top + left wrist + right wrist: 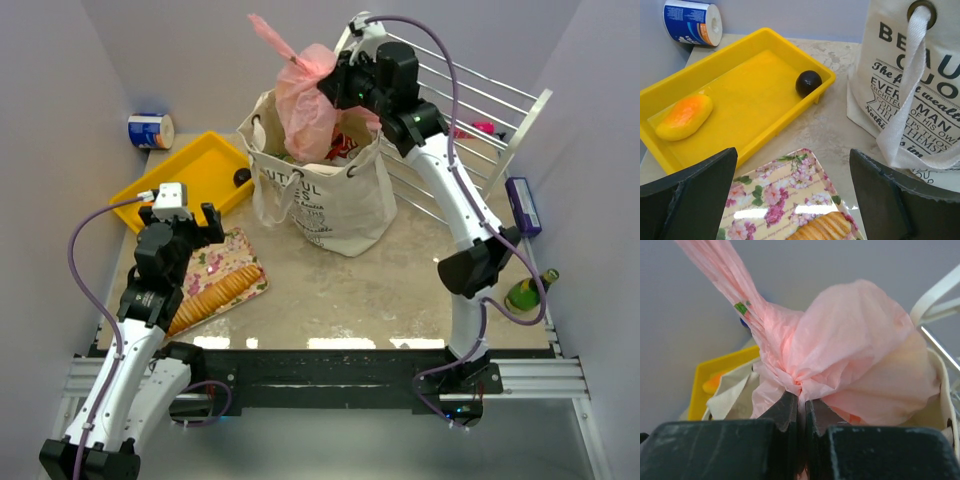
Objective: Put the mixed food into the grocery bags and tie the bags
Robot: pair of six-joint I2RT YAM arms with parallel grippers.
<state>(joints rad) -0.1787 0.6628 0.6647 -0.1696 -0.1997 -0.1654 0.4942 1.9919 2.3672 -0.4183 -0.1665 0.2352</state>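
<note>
Left gripper [182,220] hangs spread wide over the floral plate [775,200]. Beyond it the tote [935,100] stands on the table, its black print reading "BEAU", "wealth", "MAN". Over its mouth, the right gripper [800,407] is clamped on the pink bag's [855,340] gathered neck. The paper towel roll's [690,22] label is unreadable.

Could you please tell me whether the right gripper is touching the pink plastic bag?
Touching. In the right wrist view the right gripper is shut on a gathered fold of the pink plastic bag, with the plastic pinched between its jaws.
</note>
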